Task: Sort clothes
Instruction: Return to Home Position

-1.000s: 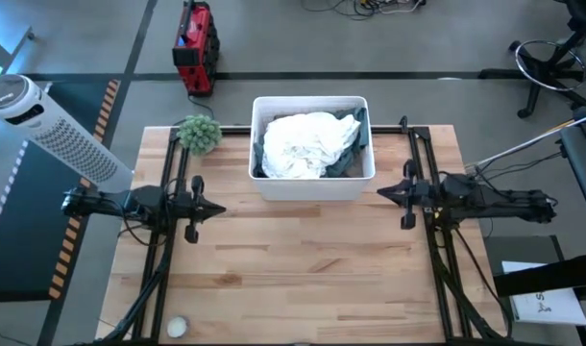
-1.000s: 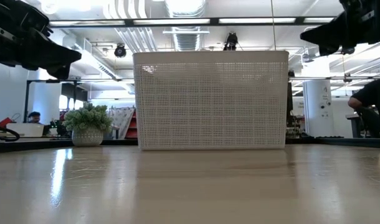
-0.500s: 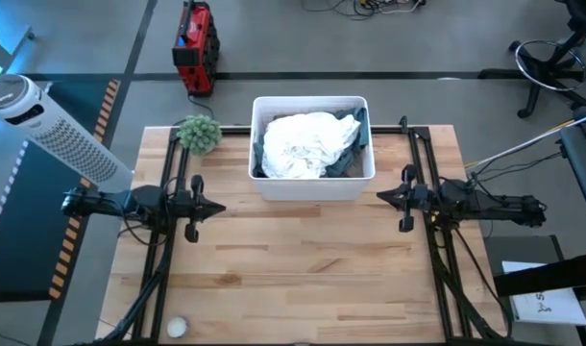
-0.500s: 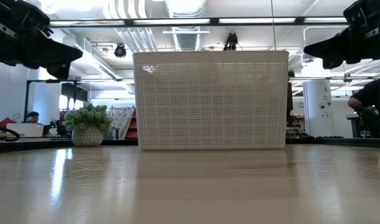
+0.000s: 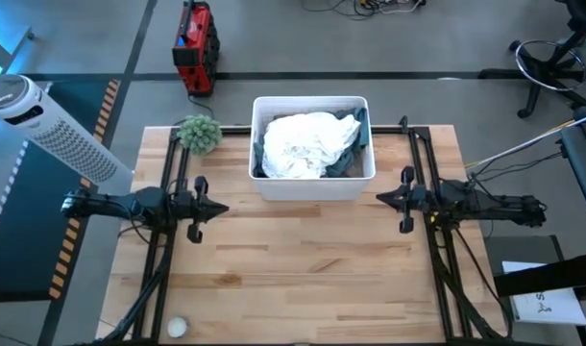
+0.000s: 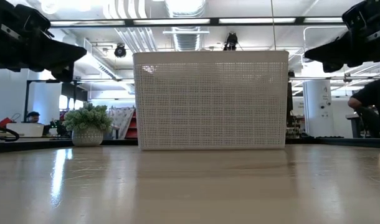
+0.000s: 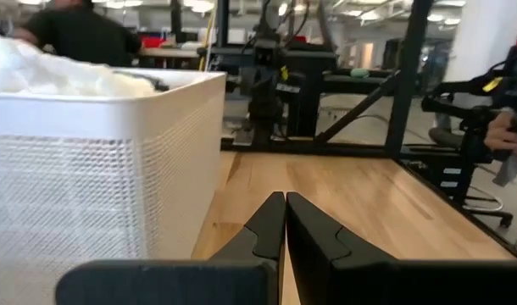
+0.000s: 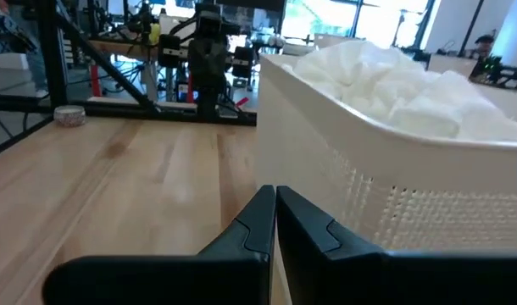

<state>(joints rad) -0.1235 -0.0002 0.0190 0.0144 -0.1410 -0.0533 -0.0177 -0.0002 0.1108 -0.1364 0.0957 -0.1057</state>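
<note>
While both closed and empty, left tool and right tool beside one white bin of clothes.

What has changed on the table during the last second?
Little. The right pincer sank slightly beside the white bin; the left pincer edged a bit inward. Both are shut and empty; nothing was taken or let go. The bin, the clothes in it and the plant stayed put.
</note>
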